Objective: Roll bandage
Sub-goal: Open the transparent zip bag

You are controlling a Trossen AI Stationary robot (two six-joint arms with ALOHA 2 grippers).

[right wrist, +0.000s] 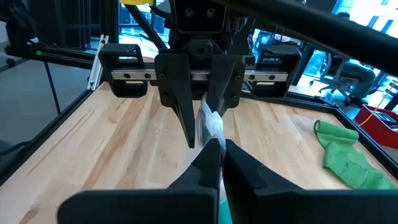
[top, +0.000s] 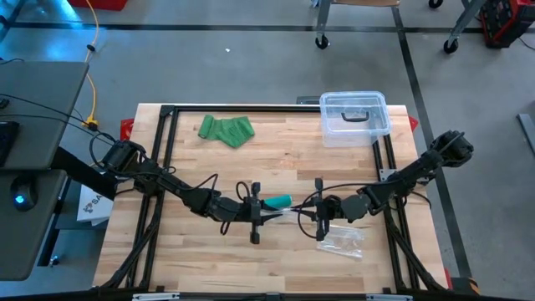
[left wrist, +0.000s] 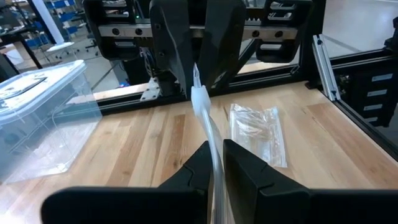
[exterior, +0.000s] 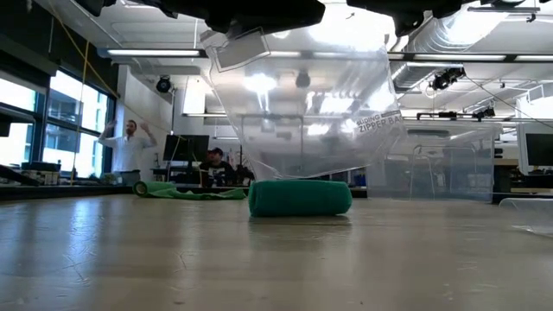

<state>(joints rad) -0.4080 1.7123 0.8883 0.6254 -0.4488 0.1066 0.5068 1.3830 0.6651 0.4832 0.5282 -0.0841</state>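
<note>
Rolled bandage [exterior: 300, 198]: teal roll lying on the counter [top: 276, 159] near its centre, just under the hanging zipper bag [exterior: 302, 112]; in the high view it shows between the two grippers, toward 12 o'clock of them
Left gripper [top: 256, 211]: at about 7 o'clock of the counter's centre; fingers nearly together, pinching one edge of the clear zipper bag
Right gripper [top: 318, 209]: at about 5 o'clock of the centre, facing the left one; fingers pressed together on the opposite edge of the same bag
Loose bandage [top: 226, 130]: green, crumpled, unrolled, at 11 o'clock on the counter
Progress: I judge one roll is finished and about to be bagged; the green strip is not yet rolled
Other items: clear lidded bin [top: 354, 118] at 1 o'clock; a flat spare bag [top: 343, 241] at 5 o'clock
Hard to make out: whether the bag's mouth is open; whether the roll touches the bag or sits just behind it
</note>
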